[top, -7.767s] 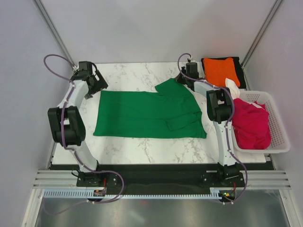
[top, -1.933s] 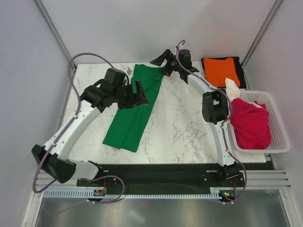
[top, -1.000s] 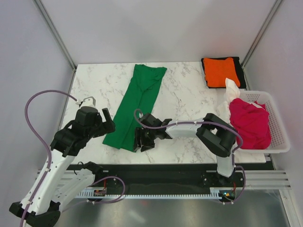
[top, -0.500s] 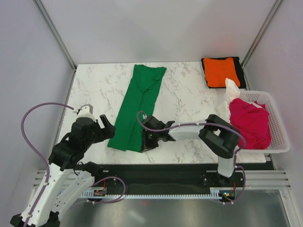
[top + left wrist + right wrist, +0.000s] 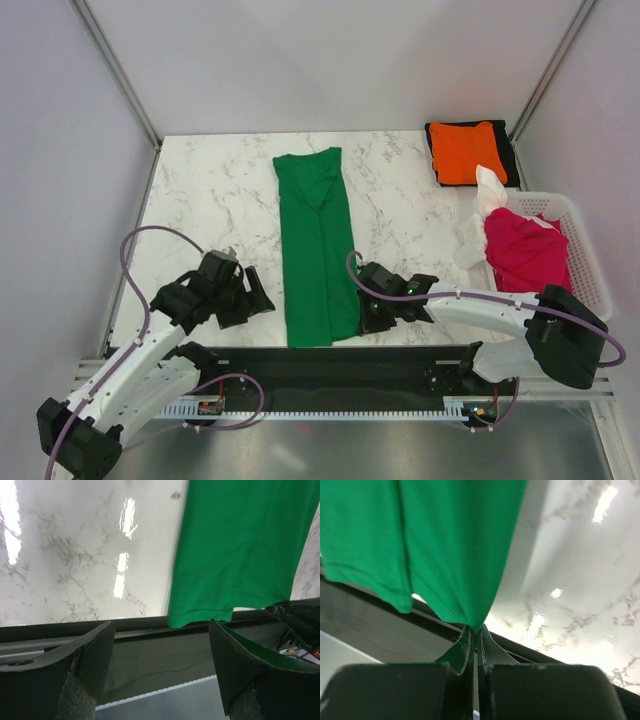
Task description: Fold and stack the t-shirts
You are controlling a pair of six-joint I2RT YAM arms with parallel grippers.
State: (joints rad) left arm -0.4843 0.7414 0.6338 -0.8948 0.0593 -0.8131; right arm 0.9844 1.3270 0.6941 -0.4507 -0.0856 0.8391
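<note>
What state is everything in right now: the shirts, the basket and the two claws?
green shirt: folded into a long strip, flat.
orange shirt: folded, atop black shirt.
black shirt: mostly covered.
red shirt: crumpled in basket.
white shirt: crumpled, over basket's rim.
left gripper: open, empty.
right gripper: shut on green shirt's near corner.
</note>
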